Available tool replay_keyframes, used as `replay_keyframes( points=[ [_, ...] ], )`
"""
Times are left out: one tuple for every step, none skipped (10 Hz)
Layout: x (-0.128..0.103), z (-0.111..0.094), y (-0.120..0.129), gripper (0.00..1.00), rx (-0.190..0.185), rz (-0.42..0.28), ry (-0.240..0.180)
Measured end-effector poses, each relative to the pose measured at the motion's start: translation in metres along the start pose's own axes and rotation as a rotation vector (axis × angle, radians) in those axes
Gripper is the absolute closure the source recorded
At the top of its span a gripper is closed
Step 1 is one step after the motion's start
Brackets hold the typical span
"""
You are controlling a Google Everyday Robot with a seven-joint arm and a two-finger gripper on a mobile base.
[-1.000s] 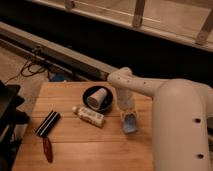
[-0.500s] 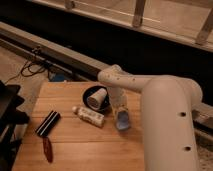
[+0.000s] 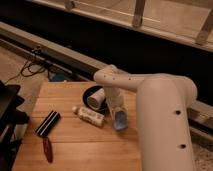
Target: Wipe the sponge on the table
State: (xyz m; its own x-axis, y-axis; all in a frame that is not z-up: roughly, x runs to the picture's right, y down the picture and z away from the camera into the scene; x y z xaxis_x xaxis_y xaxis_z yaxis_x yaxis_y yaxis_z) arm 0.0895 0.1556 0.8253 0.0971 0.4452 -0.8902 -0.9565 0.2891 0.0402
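On the wooden worktop (image 3: 75, 145), just beside the white bottle (image 3: 90, 116), the tool (image 3: 118, 109) clamps the sponge (image 3: 120, 122) end-down, apparently so its lower edge bears on the wood for wiping.

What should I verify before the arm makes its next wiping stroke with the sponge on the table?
1. Sponge is held end-down in the gripper: ok.
2. Gripper holds the sponge firmly: cannot tell.
3. Stroke path to the left is free: not ok, the white patterned bottle lies close beside the sponge.
4. Stroke path toward the far edge is free: not ok, the black bowl is near.
5. Stroke path toward the near edge is bare wood: ok.
6. Black block and red-handled tool are far from the sponge: ok.
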Motion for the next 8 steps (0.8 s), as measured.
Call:
replay_keyframes(
  points=[
    [-0.004, 0.000, -0.008, 0.97, 0.002, 0.024, -0.028],
    [-0.011, -0.003, -0.018, 0.97, -0.002, 0.067, -0.067],
    [-0.019, -0.006, -0.030, 0.97, -0.012, 0.111, -0.094],
    [-0.027, -0.011, -0.039, 0.97, -0.023, 0.153, -0.118],
    [-0.037, -0.016, -0.055, 0.97, -0.024, 0.203, -0.140],
    [-0.044, -0.019, -0.074, 0.97, -0.022, 0.256, -0.154],
    [-0.046, -0.018, -0.101, 0.97, -0.017, 0.323, -0.155],
    [-0.043, -0.016, -0.118, 0.97, -0.015, 0.366, -0.151]
  ],
)
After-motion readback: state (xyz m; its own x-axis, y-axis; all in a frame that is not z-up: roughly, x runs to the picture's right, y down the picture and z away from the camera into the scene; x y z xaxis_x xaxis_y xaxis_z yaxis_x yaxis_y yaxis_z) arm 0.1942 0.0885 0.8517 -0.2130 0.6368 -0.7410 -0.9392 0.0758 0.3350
